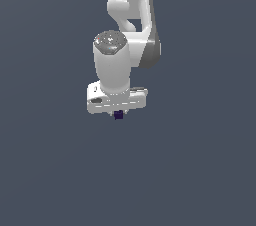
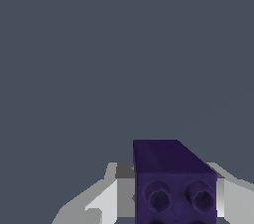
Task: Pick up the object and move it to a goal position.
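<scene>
Dark purple against flat slate grey: one small block [image 2: 173, 183] sits pinched between the pale fingers [image 2: 106, 200] of the gripper [image 1: 118, 113], seen here from the wrist camera with a finger pressed against each of its side faces. The block's near face carries two round sockets side by side, with the rims of two more just showing at the picture's edge; its smooth top face runs away from the lens. The fingers are drawn in tight on the block, with no gap visible on either flank.

From the exterior view the same block [image 1: 118, 115] appears as a tiny dark speck poking out at the 6 o'clock edge of the white hand, far smaller than the hand itself, and the fingertips around it are mostly hidden under the hand's broad body. Whether the block rests on the grey surface [image 1: 50, 170] or hangs clear of it cannot be told from either picture, since no shadow or contact line shows.

Above the hand, the wrist rises as a stout white cylinder with a grey, speckled cap [image 1: 111, 42] facing the camera. Behind it, toward 1 o'clock, the arm [image 1: 132, 0] bends through a grey-banded joint and climbs out of the frame at 12 o'clock, so the hand points straight down.

The count: one arm, one gripper, one purple block.
</scene>
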Action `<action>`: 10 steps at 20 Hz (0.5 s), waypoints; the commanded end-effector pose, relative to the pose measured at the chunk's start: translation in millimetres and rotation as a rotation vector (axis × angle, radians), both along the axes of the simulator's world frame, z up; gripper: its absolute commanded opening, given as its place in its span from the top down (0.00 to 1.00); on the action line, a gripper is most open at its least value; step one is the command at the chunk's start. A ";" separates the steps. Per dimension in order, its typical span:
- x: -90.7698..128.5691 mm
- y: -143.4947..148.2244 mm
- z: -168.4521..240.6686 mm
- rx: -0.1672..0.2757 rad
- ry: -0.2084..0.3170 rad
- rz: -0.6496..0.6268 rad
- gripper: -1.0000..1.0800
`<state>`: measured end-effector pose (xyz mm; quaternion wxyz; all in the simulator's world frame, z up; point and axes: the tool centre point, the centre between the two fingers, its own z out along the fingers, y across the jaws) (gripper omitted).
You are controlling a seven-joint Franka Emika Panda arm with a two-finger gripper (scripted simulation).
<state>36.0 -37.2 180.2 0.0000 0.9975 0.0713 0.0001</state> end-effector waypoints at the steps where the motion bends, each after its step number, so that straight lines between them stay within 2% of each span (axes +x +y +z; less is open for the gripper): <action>1: 3.5 4.8 29.7 0.000 0.000 0.000 1.00; 10: 16.8 18.2 113.2 0.000 0.000 0.000 1.00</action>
